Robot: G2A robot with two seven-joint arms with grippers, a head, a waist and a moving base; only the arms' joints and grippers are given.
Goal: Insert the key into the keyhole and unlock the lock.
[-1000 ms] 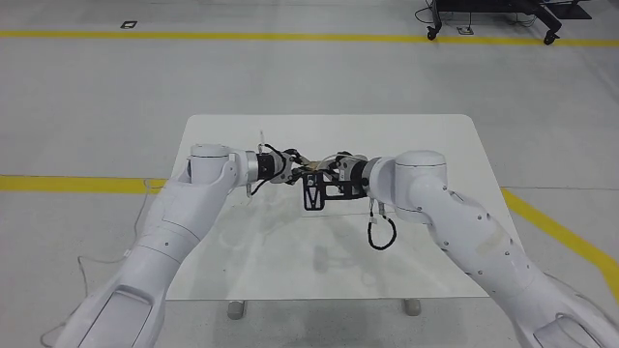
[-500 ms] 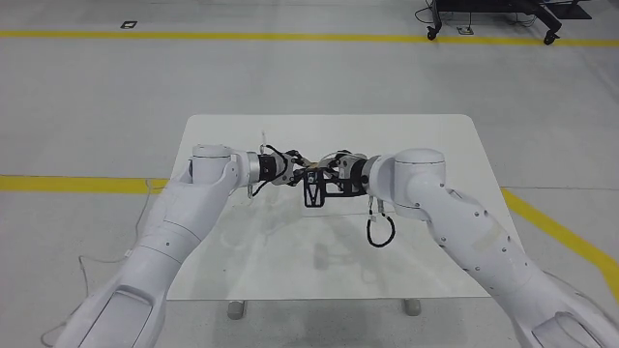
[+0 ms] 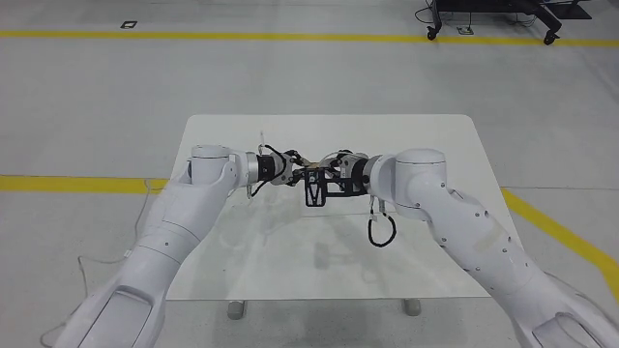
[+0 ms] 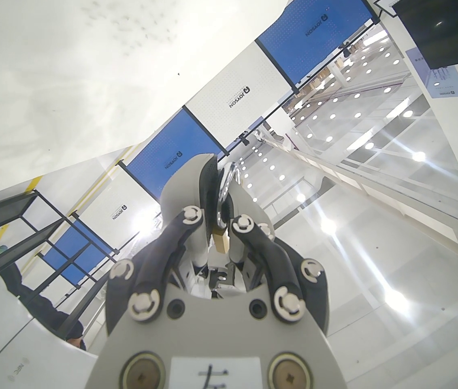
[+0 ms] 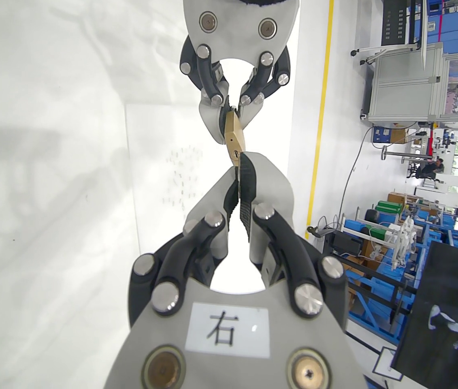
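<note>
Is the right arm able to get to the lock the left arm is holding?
Probably yes. The left jaws hold the lock up off the table, its free end facing the right jaws, which are shut and right at that end. Nothing sits between them.

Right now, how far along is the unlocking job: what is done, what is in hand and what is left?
Done: the left hand holds the brass padlock above the table. In hand: the right hand, pinched shut, meets the padlock's keyhole end; any key is hidden between its pads. Left: probably the turn; whether the shackle has opened cannot be seen.
</note>
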